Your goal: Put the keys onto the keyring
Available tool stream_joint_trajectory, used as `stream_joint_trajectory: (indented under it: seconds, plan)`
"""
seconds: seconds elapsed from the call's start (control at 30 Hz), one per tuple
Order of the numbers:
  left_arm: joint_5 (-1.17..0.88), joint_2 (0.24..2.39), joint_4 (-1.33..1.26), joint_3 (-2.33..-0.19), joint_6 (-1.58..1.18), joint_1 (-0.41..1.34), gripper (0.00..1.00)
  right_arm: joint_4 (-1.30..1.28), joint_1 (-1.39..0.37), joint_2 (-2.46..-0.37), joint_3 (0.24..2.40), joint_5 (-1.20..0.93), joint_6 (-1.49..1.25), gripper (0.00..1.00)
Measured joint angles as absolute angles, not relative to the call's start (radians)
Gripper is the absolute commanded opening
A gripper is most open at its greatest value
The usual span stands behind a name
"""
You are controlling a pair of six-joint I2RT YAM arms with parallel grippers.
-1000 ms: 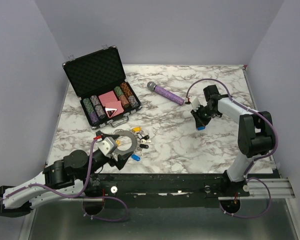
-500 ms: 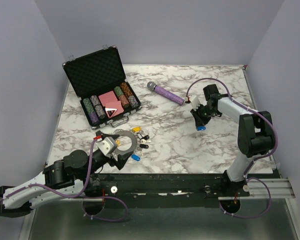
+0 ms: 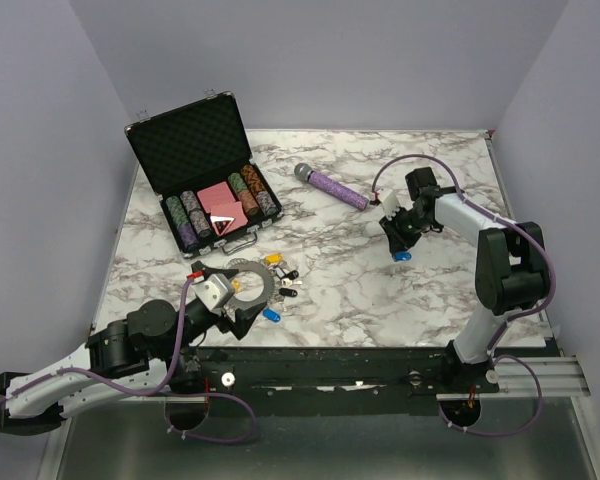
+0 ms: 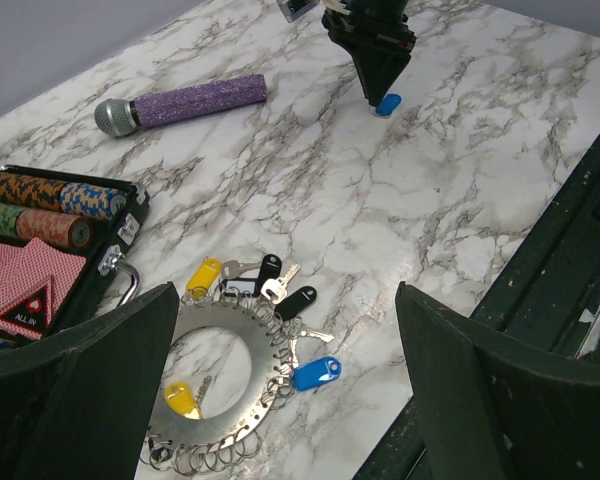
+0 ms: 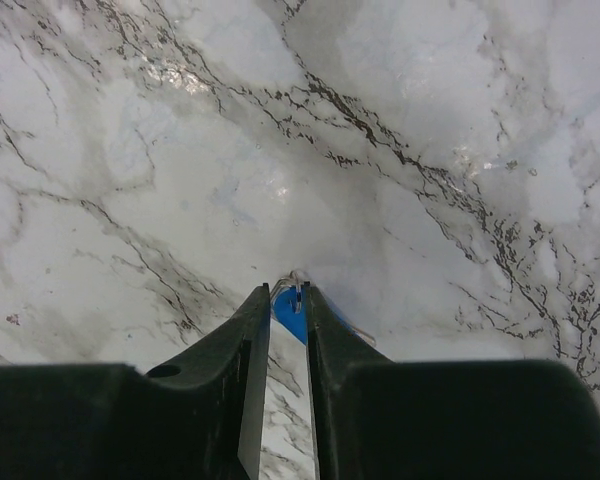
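Far left on my worktop [image 3: 360, 285]: open black case [image 3: 190, 138], chip stacks [image 3: 185, 213] and red cards [image 3: 223, 198] inside. Purple microphone [image 3: 332, 186] lies mid-back.

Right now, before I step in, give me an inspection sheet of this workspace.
Surface: marble table, no spills seen.
Job's things: keyring flat at near left, keys clustered at it; one blue key apart.
Clutter: open poker chip case, purple microphone.
Grippers: left claw wide open above keyring; right claw tips astride blue key, grip unclear.
Cables: purple cable loops beside each claw.
Surroundings: plain walls, nothing else seen.
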State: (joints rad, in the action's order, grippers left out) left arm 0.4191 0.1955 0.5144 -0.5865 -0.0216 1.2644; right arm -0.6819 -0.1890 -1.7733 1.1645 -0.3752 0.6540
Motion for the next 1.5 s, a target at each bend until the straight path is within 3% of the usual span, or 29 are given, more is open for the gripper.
stream_joint_trajectory:
  seconds: [0.83, 0.93, 1.03, 1.1, 1.3, 1.5]
  plan:
    - [0.414, 0.196, 0.501, -0.580, -0.026, 1.244, 0.99, -0.670, -0.189, -1.678, 1.168, -0.417, 0.605, 0.35]
    - [0.405, 0.196, 0.480, -0.572, -0.052, 1.230, 0.99, -0.664, -0.187, -1.610, 1.147, -0.485, 0.595, 0.45]
    - [0.400, 0.199, 0.436, -0.559, -0.110, 1.224, 0.99, -0.649, -0.175, -1.529, 1.113, -0.606, 0.582, 0.71]
    - [0.399, 0.224, 0.409, -0.554, -0.167, 1.217, 0.99, -0.636, -0.169, -1.474, 1.080, -0.701, 0.561, 0.80]
    - [0.365, 0.426, 0.390, -0.556, -0.373, 1.141, 0.99, -0.571, -0.156, -1.338, 0.964, -0.988, 0.495, 0.87]
    - [0.220, 0.525, 0.394, -0.522, -0.633, 0.902, 0.99, -0.501, -0.155, -1.312, 0.927, -1.101, 0.399, 0.87]
